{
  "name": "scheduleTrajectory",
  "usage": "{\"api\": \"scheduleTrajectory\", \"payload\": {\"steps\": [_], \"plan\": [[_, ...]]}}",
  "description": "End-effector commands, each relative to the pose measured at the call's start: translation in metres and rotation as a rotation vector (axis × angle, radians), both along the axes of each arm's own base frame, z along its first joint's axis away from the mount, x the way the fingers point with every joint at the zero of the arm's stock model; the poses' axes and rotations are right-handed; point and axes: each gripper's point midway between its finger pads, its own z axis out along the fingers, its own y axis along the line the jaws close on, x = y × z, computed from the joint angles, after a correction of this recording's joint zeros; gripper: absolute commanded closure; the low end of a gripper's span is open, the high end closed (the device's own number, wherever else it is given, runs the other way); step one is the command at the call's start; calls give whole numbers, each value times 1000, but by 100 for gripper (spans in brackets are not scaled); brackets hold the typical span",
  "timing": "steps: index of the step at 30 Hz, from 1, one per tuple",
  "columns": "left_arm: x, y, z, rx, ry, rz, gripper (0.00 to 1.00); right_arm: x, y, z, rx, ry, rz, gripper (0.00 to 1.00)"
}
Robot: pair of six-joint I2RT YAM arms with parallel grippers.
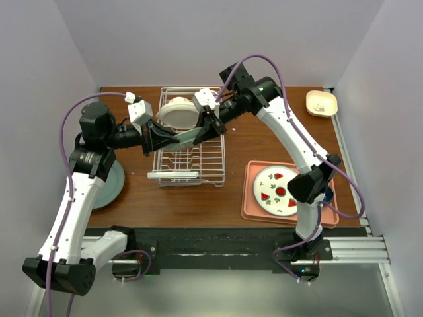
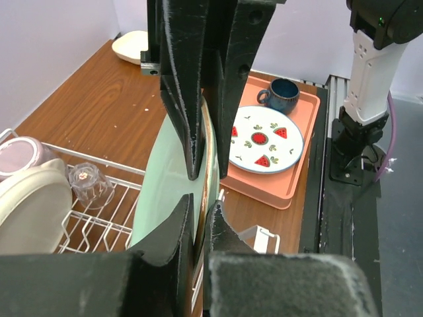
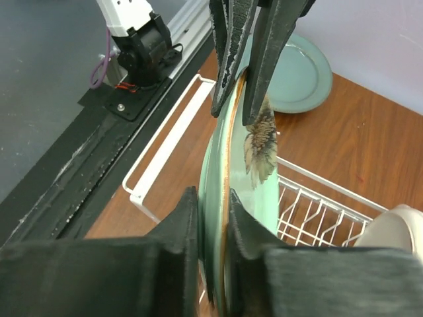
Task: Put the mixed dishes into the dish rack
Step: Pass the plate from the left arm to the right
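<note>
The left hand (image 1: 168, 137) is clamped on one rim of a pale green plate (image 2: 168, 172), which stands on edge over the white dish rack (image 1: 192, 173) on the surface (image 1: 264, 142). The right hand (image 3: 211, 195) pinches the opposite rim. Further right, a watermelon plate (image 1: 277, 190) lies on a pink tray (image 1: 254, 211).

Left arm (image 1: 71, 206) and right arm (image 1: 291, 135): white shells on the long links, black joints, black bases (image 1: 305, 253). Purple cables (image 1: 65, 135) on both. Tiny green light (image 1: 265, 83) on a right-arm joint. White camera box (image 1: 140, 112) at each wrist. Left claw (image 2: 200, 210) and right claw (image 3: 213, 201) matte black, fingers (image 2: 178, 99) ridged.
</note>
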Motion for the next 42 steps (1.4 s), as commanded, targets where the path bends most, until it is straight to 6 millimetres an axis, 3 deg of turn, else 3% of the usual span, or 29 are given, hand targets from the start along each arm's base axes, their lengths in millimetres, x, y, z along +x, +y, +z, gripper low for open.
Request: {"api": "scheduleTrajectory", "payload": {"steps": [1, 9, 13, 15, 16, 17, 18, 19, 20, 21, 23, 26, 32, 35, 42], "plan": [[21, 2, 45, -43, -146, 75, 100, 18, 12, 11, 53, -117, -21, 100], [49, 9, 37, -57, -67, 206, 100, 17, 18, 23, 101, -96, -31, 100], [64, 18, 37, -67, -42, 310, 100, 18, 21, 28, 127, 3, -58, 100], [69, 23, 40, -77, -38, 356, 100, 15, 24, 43, 187, -13, -46, 100], [72, 26, 41, -83, -37, 389, 98, 11, 23, 34, 168, 63, -50, 100], [74, 29, 43, -89, -37, 410, 85, 16, 28, 44, 222, 26, -50, 100], [76, 31, 45, -94, -34, 432, 79, 10, 25, 55, 248, 21, -52, 100], [79, 35, 46, -95, -31, 466, 71, 9, 24, 43, 227, 93, -69, 100], [81, 38, 48, -99, -30, 487, 53, 11, 26, 52, 269, 59, -63, 100], [83, 41, 52, -108, -31, 515, 45, 8, 26, 55, 279, 65, -58, 100], [87, 48, 55, -115, -30, 567, 32, 8, 26, 56, 285, 92, -47, 100], [90, 55, 59, -130, -35, 616, 20, 10, 28, 58, 292, 107, -45, 100], [103, 79, 54, -144, 12, 789, 13, 21, 33, 62, 316, 167, -78, 100], [105, 101, 53, -157, 39, 925, 11, 35, 35, 65, 343, 216, -125, 100], [79, 159, 50, -197, 61, 1245, 6, 65, 34, 49, 353, 310, -186, 100]]}}
